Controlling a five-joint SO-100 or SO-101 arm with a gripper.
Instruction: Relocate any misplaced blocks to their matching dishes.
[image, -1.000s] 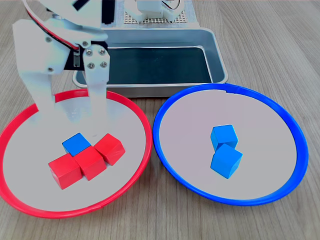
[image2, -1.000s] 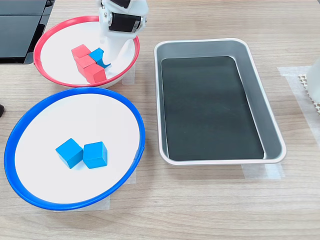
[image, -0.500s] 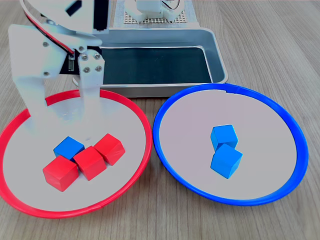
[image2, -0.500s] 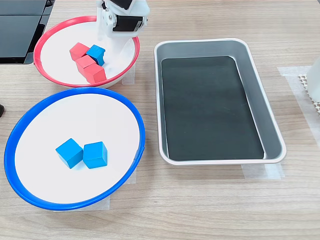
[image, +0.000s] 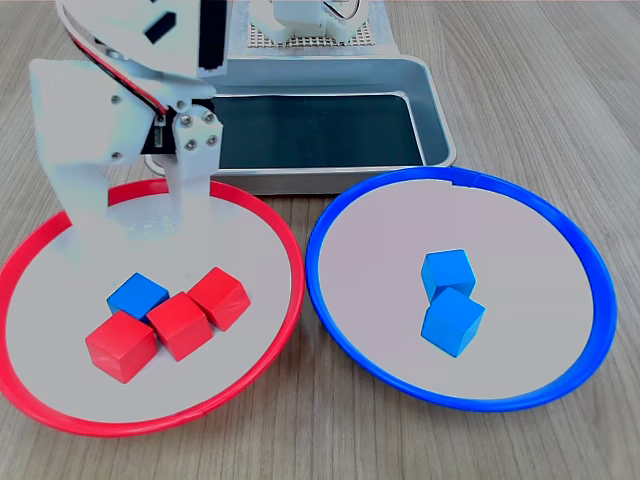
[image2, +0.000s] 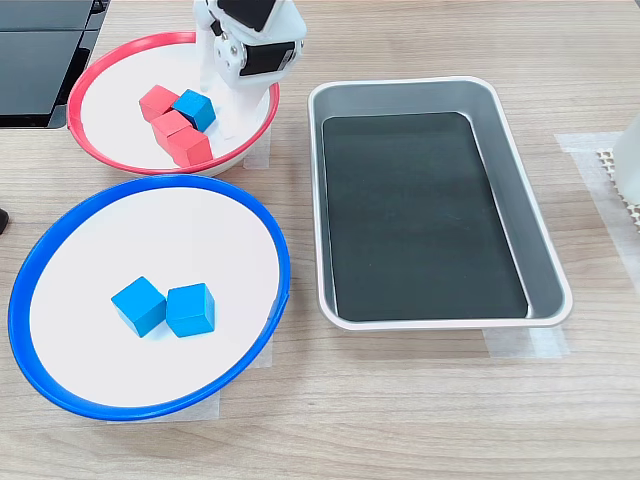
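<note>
A pale wooden tabletop (image: 520, 60) carries everything here: a rectangular metal tray (image: 432, 100) with a dark floor at the back in the first exterior view, and two big shallow dishes in front of it, a red-rimmed dish (image: 290, 262) on the first exterior view's left and a blue-rimmed dish (image: 598, 290) on its right. The blue-rimmed dish holds two blue cubes (image: 452, 300) touching each other, which look properly placed. The red-rimmed dish holds three red cubes (image: 180, 322) bunched together and, pressed against them on the side toward the tray, one blue cube (image: 137, 296), the piece that seems misplaced. The white gripper (image: 125, 235) hangs over the back part of the red-rimmed dish with its two fingers spread and nothing between them; one finger (image: 190, 185) points down near the dish's middle, the other, broader one stands toward the first exterior view's left. The relation that matters is this: the blue cube lies below the fingers and a little nearer the camera in the first exterior view, roughly in line with the gap, so I judge the next move as a short drop and slight reach forward. The second exterior view shows the same cube (image2: 195, 108) just beside the gripper, on the second exterior view's left of it. The red cubes touch it on the far side from the gripper, so a finger may nudge them.
</note>
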